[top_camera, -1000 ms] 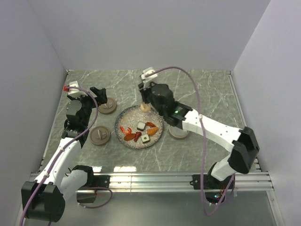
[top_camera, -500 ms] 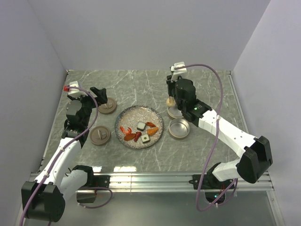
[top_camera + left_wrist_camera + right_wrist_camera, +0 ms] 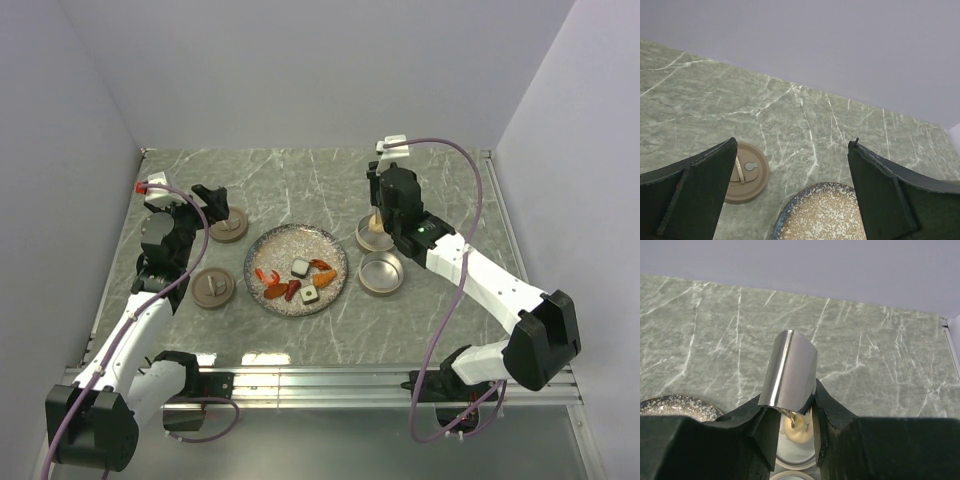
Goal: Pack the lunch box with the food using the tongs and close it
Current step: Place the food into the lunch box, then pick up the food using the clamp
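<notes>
My right gripper (image 3: 386, 206) is shut on the tongs (image 3: 788, 371), whose shiny joined end sticks up between the fingers. Their tips pinch a pale round ball (image 3: 798, 430) just over the far round tin (image 3: 371, 239) of the lunch box. A second open tin (image 3: 381, 272) stands right in front of it. More food lies on the speckled plate (image 3: 268, 250): red bits (image 3: 272, 283), an orange piece (image 3: 323, 277) and white squares (image 3: 300, 266). My left gripper (image 3: 792, 190) is open and holds nothing, above the back edge of the farther brown lid (image 3: 746, 172).
Two brown lids lie left of the plate, one farther back (image 3: 228, 225) and one nearer (image 3: 212, 288). White walls close in the marble table at the back and on both sides. A metal rail (image 3: 330, 380) runs along the near edge.
My right arm has swung to the right from the plate's far edge, carrying the ball in the tongs to above the far tin. The left arm has not moved.
</notes>
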Action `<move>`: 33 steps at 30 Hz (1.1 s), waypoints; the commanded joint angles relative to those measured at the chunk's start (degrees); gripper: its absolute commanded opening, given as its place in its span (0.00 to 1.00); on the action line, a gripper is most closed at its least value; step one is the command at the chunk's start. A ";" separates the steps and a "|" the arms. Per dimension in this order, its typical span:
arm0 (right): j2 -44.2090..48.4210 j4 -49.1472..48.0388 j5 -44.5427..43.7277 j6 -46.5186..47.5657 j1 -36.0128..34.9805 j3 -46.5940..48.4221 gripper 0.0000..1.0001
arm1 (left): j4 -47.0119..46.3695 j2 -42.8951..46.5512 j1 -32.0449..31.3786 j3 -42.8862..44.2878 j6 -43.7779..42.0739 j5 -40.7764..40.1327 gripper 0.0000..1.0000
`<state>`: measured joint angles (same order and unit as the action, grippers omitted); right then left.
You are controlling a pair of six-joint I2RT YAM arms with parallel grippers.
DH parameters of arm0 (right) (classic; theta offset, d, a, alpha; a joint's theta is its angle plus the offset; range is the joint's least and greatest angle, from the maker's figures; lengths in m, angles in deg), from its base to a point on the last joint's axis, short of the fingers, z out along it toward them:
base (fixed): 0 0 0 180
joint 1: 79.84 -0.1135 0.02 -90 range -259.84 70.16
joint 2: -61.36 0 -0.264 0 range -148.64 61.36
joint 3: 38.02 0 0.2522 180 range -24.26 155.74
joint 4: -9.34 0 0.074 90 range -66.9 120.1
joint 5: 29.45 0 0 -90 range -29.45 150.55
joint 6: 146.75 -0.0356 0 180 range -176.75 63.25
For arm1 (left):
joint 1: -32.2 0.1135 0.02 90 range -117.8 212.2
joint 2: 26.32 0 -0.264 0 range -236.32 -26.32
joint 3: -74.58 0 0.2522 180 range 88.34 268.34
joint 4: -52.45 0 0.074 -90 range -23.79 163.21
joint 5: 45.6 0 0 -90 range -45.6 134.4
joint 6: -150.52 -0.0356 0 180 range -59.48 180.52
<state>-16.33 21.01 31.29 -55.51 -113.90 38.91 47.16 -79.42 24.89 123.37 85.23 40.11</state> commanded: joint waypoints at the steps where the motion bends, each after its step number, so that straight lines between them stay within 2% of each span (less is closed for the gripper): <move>1: 1.14 -2.66 -2.03 -0.97 0.93 -0.42 0.28 | -2.92 0.02 0.10 0.39 0.25 1.13 0.99; 4: 0.79 -3.01 -1.42 -1.06 1.19 -0.16 0.42 | -2.93 -0.16 0.10 0.48 0.25 1.31 0.99; 10: 0.61 -3.45 -0.45 -1.06 1.19 -0.07 0.50 | -2.84 -0.25 0.10 0.48 0.16 1.22 1.00; 15: 2.80 -5.46 1.21 -1.15 1.19 -1.56 0.49 | -2.92 -0.34 0.10 0.48 0.25 1.31 0.99; 19: 6.84 -8.10 9.36 -2.89 0.49 -3.58 0.46 | -3.01 -0.34 0.10 0.48 0.25 1.39 0.99; 24: 9.83 -10.13 13.60 -2.03 -3.90 -4.29 0.45 | -3.10 -0.42 0.10 0.48 0.34 1.48 0.99; 33: 5.37 -15.40 27.75 -3.96 -9.61 -5.43 0.45 | -2.92 -0.95 0.10 0.75 0.43 1.83 1.00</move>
<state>-8.72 10.20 52.49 -57.96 -122.99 33.73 46.79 -80.21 24.89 123.37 85.25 40.61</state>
